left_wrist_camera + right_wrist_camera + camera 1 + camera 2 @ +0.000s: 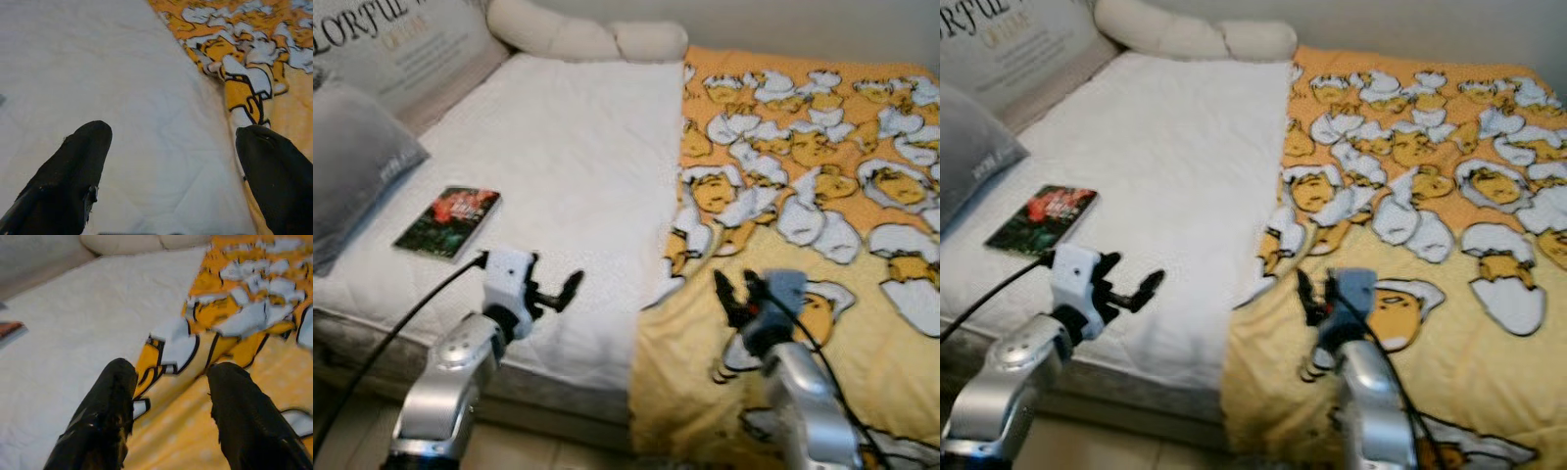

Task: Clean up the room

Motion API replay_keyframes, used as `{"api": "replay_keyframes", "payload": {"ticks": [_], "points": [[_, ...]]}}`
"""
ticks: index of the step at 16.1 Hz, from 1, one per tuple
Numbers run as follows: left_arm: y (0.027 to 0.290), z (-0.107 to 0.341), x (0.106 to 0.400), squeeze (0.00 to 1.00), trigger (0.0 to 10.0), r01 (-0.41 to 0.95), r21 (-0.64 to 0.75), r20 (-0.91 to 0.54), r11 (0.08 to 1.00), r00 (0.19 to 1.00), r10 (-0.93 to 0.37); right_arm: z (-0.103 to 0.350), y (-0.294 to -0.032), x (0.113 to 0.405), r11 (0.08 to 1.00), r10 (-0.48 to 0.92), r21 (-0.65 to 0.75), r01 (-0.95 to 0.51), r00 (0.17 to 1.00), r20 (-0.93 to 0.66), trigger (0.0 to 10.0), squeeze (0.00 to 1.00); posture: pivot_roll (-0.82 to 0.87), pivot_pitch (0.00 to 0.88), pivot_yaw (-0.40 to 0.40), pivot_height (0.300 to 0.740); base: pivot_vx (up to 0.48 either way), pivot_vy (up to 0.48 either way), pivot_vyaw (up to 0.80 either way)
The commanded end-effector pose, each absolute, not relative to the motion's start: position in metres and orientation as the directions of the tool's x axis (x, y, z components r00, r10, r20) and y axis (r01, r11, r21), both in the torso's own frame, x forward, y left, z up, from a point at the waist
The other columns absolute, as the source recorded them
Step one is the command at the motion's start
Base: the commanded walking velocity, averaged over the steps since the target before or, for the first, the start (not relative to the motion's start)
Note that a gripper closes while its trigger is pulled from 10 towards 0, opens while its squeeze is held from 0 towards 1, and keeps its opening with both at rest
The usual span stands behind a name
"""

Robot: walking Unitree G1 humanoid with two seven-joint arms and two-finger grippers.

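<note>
A yellow and orange cartoon blanket (803, 196) covers the right half of the bed, its left edge (675, 235) running down the white mattress cover (568, 166). My right gripper (736, 292) hovers open well above the blanket's lower left corner, fingers (112, 401) straddling the edge. My left gripper (558, 292) is open over the white cover near the bed's front edge, its fingers (73, 166) spread wide with nothing between them. A dark book (448, 221) with a red cover picture lies on the white cover to the left.
A grey pillow (352, 162) rests at the bed's left. Cream cushions (587, 39) line the head end against the wall. A printed headboard panel (401, 44) stands at the back left. The floor (509, 450) shows below the bed's front edge.
</note>
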State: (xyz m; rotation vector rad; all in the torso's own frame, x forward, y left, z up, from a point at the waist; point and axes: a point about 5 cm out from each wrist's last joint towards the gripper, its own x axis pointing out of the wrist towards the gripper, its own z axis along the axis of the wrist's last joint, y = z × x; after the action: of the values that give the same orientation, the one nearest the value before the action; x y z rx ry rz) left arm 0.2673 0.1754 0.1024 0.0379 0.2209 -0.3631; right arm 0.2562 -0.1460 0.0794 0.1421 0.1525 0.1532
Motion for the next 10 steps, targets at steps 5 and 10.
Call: {"api": "replay_keyframes", "payload": {"ticks": [5,10], "points": [[0.173,0.109,0.278,0.00,10.0,0.346,0.024,-0.191,0.938,0.923,-0.335,0.080,-0.167,0.264,0.995,0.013,0.103,0.004,0.986,-0.167,10.0,1.00,0.03,0.000,0.067,0.740,0.000,-0.435,-0.54],[0.171,0.109,0.284,0.00,10.0,0.348,0.026,-0.192,0.937,0.922,-0.337,0.073,-0.176,0.259,0.994,-0.046,0.087,0.065,0.979,-0.197,10.0,1.00,0.03,0.000,0.069,0.740,0.000,-0.421,-0.80]]}}
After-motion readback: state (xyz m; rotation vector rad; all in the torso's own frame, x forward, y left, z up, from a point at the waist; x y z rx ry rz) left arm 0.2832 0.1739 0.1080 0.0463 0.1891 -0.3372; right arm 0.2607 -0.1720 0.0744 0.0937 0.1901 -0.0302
